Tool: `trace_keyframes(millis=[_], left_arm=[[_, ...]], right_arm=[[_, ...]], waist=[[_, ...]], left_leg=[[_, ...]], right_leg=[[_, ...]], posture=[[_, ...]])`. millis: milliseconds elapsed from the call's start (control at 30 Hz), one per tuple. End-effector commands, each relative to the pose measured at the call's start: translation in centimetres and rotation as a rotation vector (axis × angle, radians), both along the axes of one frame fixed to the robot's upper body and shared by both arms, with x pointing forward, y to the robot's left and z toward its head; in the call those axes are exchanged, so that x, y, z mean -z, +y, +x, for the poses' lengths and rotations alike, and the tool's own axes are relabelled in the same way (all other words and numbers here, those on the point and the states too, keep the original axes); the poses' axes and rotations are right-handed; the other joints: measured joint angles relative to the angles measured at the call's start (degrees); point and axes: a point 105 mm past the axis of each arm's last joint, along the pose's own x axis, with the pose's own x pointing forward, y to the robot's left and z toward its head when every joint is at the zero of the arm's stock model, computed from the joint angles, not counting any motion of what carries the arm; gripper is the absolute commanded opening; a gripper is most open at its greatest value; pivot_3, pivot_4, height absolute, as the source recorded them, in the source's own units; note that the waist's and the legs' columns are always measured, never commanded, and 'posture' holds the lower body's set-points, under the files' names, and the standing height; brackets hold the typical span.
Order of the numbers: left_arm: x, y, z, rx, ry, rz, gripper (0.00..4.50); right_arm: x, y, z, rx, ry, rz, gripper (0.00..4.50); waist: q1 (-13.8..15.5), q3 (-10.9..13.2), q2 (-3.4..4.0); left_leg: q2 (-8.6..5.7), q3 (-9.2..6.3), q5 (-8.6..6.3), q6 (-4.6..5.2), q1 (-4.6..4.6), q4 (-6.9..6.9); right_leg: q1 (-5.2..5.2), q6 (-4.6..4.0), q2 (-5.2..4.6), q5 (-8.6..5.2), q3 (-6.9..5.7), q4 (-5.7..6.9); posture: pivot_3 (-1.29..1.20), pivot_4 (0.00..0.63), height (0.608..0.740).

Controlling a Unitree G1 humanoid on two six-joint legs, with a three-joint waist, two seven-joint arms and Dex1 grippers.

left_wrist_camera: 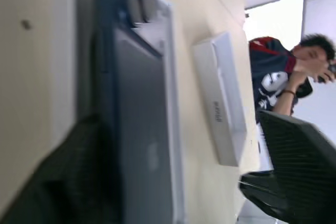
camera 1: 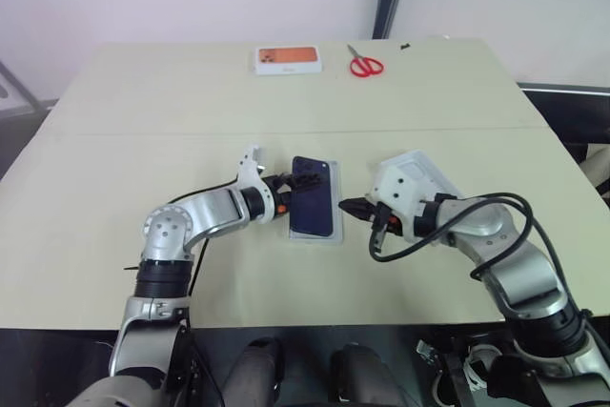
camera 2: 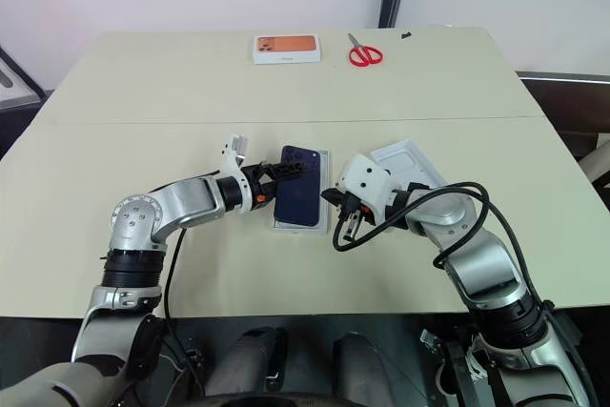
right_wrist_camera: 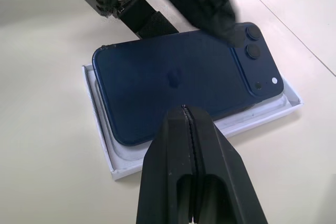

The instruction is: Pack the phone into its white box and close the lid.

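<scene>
Phone [right_wrist_camera: 178, 80] lay skewed across white box [right_wrist_camera: 113, 163] at frame centre, one edge riding rim, not seated. Left tool [camera 2: 286, 172] released, fingers spread at phone's edge. Right tool [right_wrist_camera: 190, 129] clenched, empty, just beside box. Lid [camera 2: 412, 165] right of box. Best: nudge phone square, press flat, then fetch lid.

- The phone [right_wrist_camera: 178, 85] bears a faint apple-shaped logo mid-back.
- The lid [left_wrist_camera: 223, 108] has small grey print on its side, too blurred to read.
- Nothing else is legible.
</scene>
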Motion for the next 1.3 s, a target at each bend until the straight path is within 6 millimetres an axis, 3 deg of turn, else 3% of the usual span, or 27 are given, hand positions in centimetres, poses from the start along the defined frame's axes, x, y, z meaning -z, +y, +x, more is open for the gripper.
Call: trace_keyframes(millis=[33, 367, 500, 567, 667, 767, 900, 967, 1067, 1300], left_arm=[[-1.0, 0.8, -0.3, 0.028, -0.072, 0.067, 4.41], [-3.2, 2.7, -0.9, 0.105, -0.244, 0.238, 4.41], [-4.3, 4.3, -0.2, 0.046, -0.304, 0.246, 4.41], [-3.9, 6.0, 0.2, 0.0, -0.339, 0.357, 4.41], [-2.5, 9.1, 0.6, -0.058, -0.425, 0.61, 3.57], [-1.4, 9.8, 0.2, -0.016, -0.474, 0.708, 2.07], [-0.5, 10.5, -0.7, 0.056, -0.662, 0.827, 0.1], [-0.2, 10.7, -0.9, 0.08, -0.696, 0.85, 0.1], [-0.2, 11.4, -1.8, 0.082, -0.759, 0.784, 0.1], [-0.5, 11.8, -6.2, 0.228, -0.914, 0.624, 0.1]], right_arm=[[-0.6, 0.0, 0.0, -0.008, -0.037, -0.007, 0.0], [-0.3, 0.0, 0.4, -0.004, -0.037, -0.012, 0.0], [-0.2, -0.2, 0.7, 0.012, -0.039, -0.02, 0.0], [-0.1, -0.6, 1.0, 0.042, -0.044, -0.037, 0.0], [-0.2, -1.0, 1.8, 0.082, -0.053, -0.051, 0.0], [-0.5, -0.8, 2.2, 0.091, -0.056, -0.043, 0.0], [-1.3, 1.7, 2.1, 0.041, -0.047, -0.014, 0.0], [-1.5, 2.6, 2.2, 0.032, -0.046, -0.007, 0.0], [-2.0, 5.6, 3.2, 0.026, -0.044, 0.016, 0.0], [-1.6, 10.8, 4.9, 0.015, -0.02, 0.0, 0.0]], waist=[[-0.2, 0.0, 0.0], [0.0, 0.0, 0.0], [-0.1, 0.0, 0.0], [-0.1, 0.0, 0.0], [-0.7, 0.0, 0.03], [-1.0, 0.0, 0.09], [-1.3, 0.0, 0.1], [-1.3, 0.0, 0.11], [-1.8, 0.0, 0.15], [-1.1, 0.1, 0.19]], left_leg=[[0.0, 0.0, 0.0, 0.0, 0.0, -0.01], [0.0, 0.0, 0.0, 0.0, -0.01, -0.02], [0.0, 0.0, 0.0, 0.0, -0.01, -0.03], [0.0, 0.0, 0.0, 0.0, -0.01, -0.04], [0.0, 0.01, 0.0, -0.01, 0.0, -0.11], [0.0, 0.02, 0.01, -0.02, 0.01, -0.2], [0.01, 0.02, 0.0, -0.01, -0.02, -0.2], [0.02, 0.01, 0.0, -0.01, -0.03, -0.25], [0.03, 0.01, -0.01, 0.01, -0.03, -0.25], [0.04, 0.04, -0.01, 0.0, -0.07, -0.36]], right_leg=[[-0.02, 0.0, 0.0, 0.0, 0.0, 0.0], [-0.02, 0.0, 0.0, 0.0, 0.0, 0.01], [-0.04, 0.0, 0.0, 0.0, 0.0, 0.01], [-0.04, 0.0, 0.0, 0.0, 0.0, 0.01], [-0.07, -0.01, 0.01, 0.0, 0.02, 0.01], [-0.09, -0.02, 0.01, -0.01, 0.03, -0.02], [-0.08, -0.03, -0.03, -0.01, 0.04, -0.08], [-0.12, -0.04, -0.03, -0.01, 0.03, -0.1], [-0.12, -0.04, -0.04, -0.02, 0.04, -0.11], [-0.24, -0.05, -0.08, -0.01, 0.02, -0.14]], posture=[[0.0, 0.15, 0.74], [0.0, 0.15, 0.74], [0.0, 0.15, 0.74], [0.0, 0.15, 0.74], [0.0, 0.15, 0.74], [0.0, 0.15, 0.74], [0.0, 0.15, 0.74], [0.0, 0.15, 0.74], [0.0, 0.15, 0.74], [0.0, 0.15, 0.74]])
